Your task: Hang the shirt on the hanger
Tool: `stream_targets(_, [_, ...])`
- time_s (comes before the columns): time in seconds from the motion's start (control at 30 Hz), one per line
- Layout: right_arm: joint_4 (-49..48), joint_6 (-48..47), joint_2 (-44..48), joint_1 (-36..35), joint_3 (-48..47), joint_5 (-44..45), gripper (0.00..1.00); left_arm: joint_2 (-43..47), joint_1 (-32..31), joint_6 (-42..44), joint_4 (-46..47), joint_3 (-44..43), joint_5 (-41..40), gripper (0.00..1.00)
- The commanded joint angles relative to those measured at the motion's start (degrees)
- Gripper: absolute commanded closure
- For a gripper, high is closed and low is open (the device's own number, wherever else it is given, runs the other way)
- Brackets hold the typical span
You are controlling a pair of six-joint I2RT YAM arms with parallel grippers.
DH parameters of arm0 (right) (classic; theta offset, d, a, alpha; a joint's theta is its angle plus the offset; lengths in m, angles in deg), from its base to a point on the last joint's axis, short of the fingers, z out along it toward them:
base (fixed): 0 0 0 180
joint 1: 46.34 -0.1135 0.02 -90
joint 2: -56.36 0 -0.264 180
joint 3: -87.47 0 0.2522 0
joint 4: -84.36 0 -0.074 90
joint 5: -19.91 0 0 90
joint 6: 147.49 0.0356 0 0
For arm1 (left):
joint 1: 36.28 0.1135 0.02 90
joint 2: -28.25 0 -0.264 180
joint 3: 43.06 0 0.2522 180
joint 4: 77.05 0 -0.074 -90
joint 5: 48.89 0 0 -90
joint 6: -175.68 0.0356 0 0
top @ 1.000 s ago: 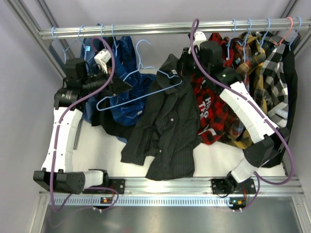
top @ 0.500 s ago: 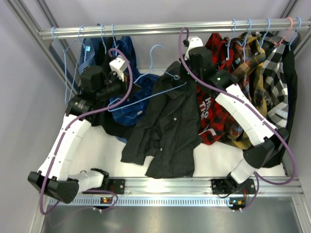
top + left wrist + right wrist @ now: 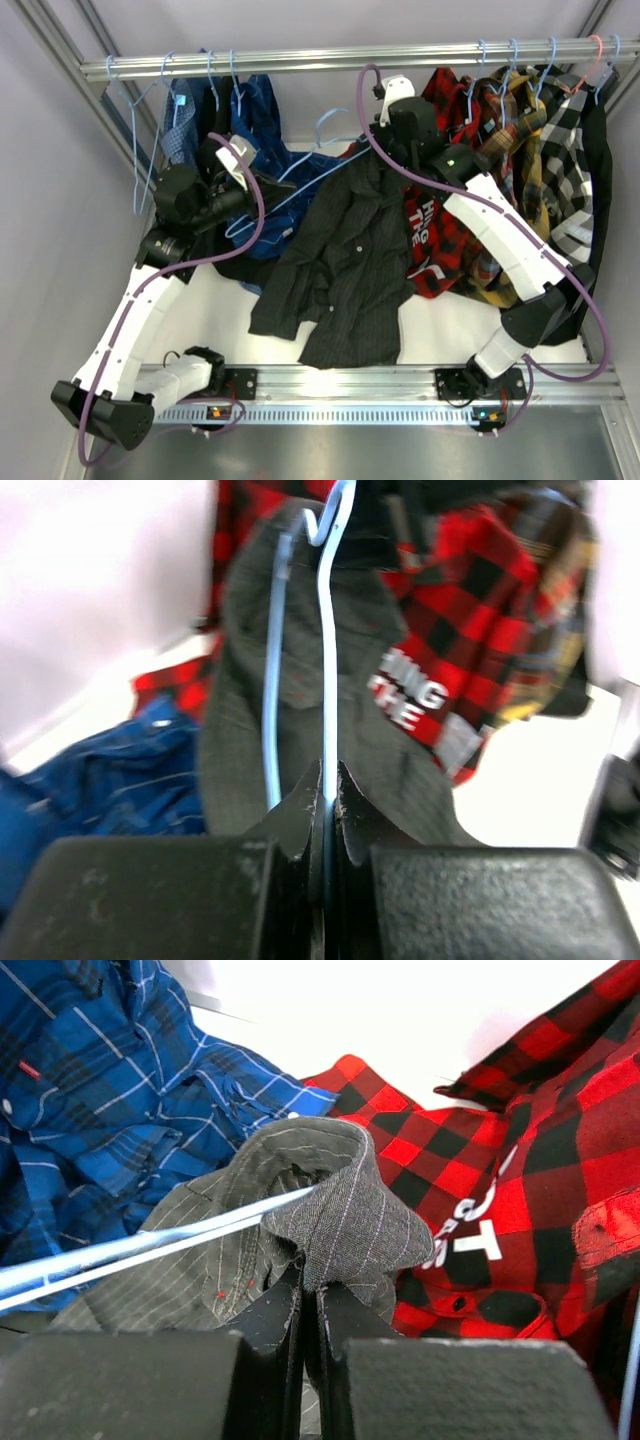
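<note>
The dark pinstriped shirt (image 3: 345, 250) lies spread on the white table, its collar lifted at the back. My right gripper (image 3: 385, 148) is shut on the collar (image 3: 340, 1195), holding it open and raised. My left gripper (image 3: 238, 203) is shut on the light-blue wire hanger (image 3: 300, 185). The hanger slants from the left gripper up to the collar, with its hook (image 3: 325, 118) pointing toward the rail. In the right wrist view the hanger wires (image 3: 150, 1245) run into the collar opening. In the left wrist view the wire (image 3: 328, 670) runs from my shut jaws over the shirt (image 3: 400, 750).
A blue checked shirt (image 3: 262, 125) hangs and drapes at the back left under the hanger. A red-and-black plaid shirt (image 3: 440, 235) lies right of the dark shirt. Several plaid shirts (image 3: 540, 110) hang on the rail (image 3: 300, 62) at right. Bare blue hangers (image 3: 140, 150) hang at left.
My left arm swung the hanger right and lower, bringing its far end to the collar. My right gripper stayed in about the same place with the collar held up.
</note>
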Motion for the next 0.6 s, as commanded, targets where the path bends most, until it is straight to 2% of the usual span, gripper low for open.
stream_targets(0.0, [-1.63, -2.99, 1.48, -0.2, -1.34, 0.52, 1.0, -1.3, 0.02, -1.48, 4.96, -0.49, 11.81, 1.0])
stream_targets(0.1, [-1.63, -4.93, 0.69, -0.21, -1.61, 4.3, 1.0, -1.13, 0.02, 0.61, -0.22, -1.64, 14.64, 1.0])
stream_targets(0.27, [-1.63, -8.18, 0.51, 0.23, -1.61, 7.38, 1.0, 2.38, 0.02, 5.98, -10.06, -4.88, 8.94, 1.0])
stream_targets(0.43, [-1.89, -7.39, -0.1, 1.9, -1.43, 5.2, 1.0, 4.67, -0.06, 9.5, -19.12, -7.87, 6.55, 1.0])
stream_targets(0.57, [-2.86, -5.99, -0.9, 2.26, -1.43, 3.17, 1.0, 4.14, -0.06, 9.15, -21.85, -9.28, 10.51, 1.0])
